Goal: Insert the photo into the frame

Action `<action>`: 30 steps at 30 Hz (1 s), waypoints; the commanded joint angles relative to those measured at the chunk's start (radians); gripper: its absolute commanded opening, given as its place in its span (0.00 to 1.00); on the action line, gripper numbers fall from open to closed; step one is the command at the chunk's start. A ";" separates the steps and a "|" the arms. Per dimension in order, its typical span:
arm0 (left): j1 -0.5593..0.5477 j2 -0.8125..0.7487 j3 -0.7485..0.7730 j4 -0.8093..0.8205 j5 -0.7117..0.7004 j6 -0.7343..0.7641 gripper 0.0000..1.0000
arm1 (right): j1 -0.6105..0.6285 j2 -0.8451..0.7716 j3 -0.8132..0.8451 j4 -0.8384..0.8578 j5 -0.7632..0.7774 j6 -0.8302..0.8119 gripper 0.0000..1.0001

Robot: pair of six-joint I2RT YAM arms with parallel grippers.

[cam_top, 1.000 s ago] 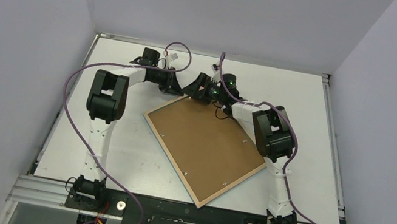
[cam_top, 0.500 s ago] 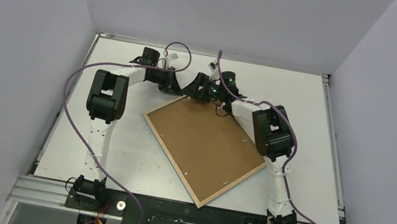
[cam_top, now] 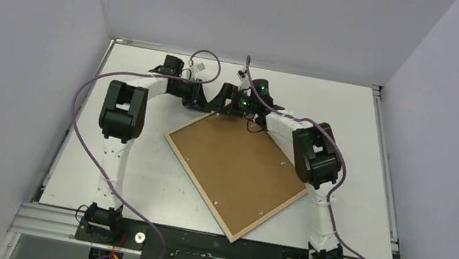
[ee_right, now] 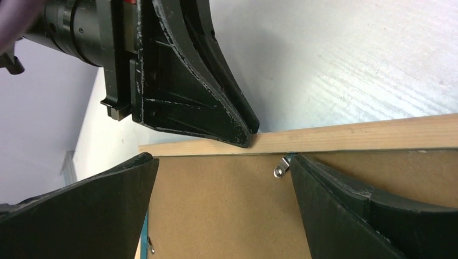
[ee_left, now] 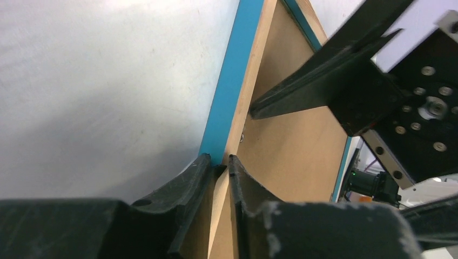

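The frame lies turned like a diamond on the table, with its wooden reverse side up and the brown backing board in it. My left gripper is shut on the frame's rim near the far corner. In the left wrist view it pinches the blue border and the wood. My right gripper is open just above the backing by that same corner, with one finger next to a metal clip. The photo is not in view.
Several small metal clips sit along the inside of the frame's rim. The left gripper's finger lies close in front of the right gripper. White table runs between grey walls, with a metal rail at the near edge.
My right wrist has edged left and farther back toward the frame's far corner. The left gripper keeps its hold and the frame has barely shifted.
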 commanded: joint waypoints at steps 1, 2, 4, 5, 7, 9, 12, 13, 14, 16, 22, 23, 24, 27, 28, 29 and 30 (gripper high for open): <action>0.013 -0.094 0.019 -0.140 0.024 0.045 0.19 | -0.002 -0.223 -0.029 -0.125 0.173 -0.142 1.00; 0.016 -0.102 0.027 -0.159 0.020 0.056 0.23 | -0.014 -0.258 -0.051 -0.155 0.216 -0.161 0.95; 0.016 -0.112 0.039 -0.187 0.008 0.077 0.28 | -0.046 -0.340 -0.108 -0.202 0.306 -0.194 0.91; 0.015 -0.113 0.042 -0.197 0.004 0.084 0.29 | -0.064 -0.369 -0.139 -0.209 0.340 -0.204 0.90; 0.008 -0.107 0.062 -0.229 -0.009 0.102 0.31 | -0.101 -0.422 -0.201 -0.235 0.390 -0.207 0.90; -0.001 -0.106 0.077 -0.238 -0.015 0.109 0.32 | -0.124 -0.471 -0.260 -0.269 0.430 -0.200 0.90; -0.013 -0.086 0.142 -0.238 -0.031 0.108 0.35 | -0.129 -0.535 -0.352 -0.320 0.530 -0.190 0.90; -0.017 -0.067 0.183 -0.248 -0.033 0.109 0.36 | -0.136 -0.552 -0.377 -0.332 0.550 -0.175 0.90; -0.021 -0.040 0.230 -0.262 -0.036 0.110 0.37 | -0.146 -0.567 -0.405 -0.333 0.558 -0.164 0.90; -0.033 0.023 0.331 -0.309 -0.046 0.123 0.39 | -0.162 -0.589 -0.453 -0.320 0.555 -0.158 0.90; -0.075 0.140 0.484 -0.361 -0.073 0.138 0.39 | -0.149 -0.623 -0.504 -0.283 0.509 -0.141 0.95; -0.081 0.145 0.485 -0.350 -0.075 0.134 0.39 | -0.135 -0.626 -0.507 -0.275 0.513 -0.139 0.97; -0.085 0.150 0.489 -0.341 -0.076 0.130 0.39 | -0.123 -0.623 -0.502 -0.278 0.518 -0.138 0.98; -0.100 0.168 0.508 -0.337 -0.092 0.132 0.38 | -0.077 -0.605 -0.487 -0.276 0.542 -0.144 0.91; -0.102 0.171 0.506 -0.335 -0.103 0.133 0.37 | -0.059 -0.598 -0.482 -0.268 0.554 -0.148 0.90; -0.103 0.171 0.497 -0.328 -0.109 0.135 0.36 | -0.046 -0.586 -0.472 -0.258 0.561 -0.150 0.87; -0.104 0.171 0.490 -0.324 -0.110 0.135 0.36 | -0.034 -0.569 -0.455 -0.255 0.566 -0.152 0.84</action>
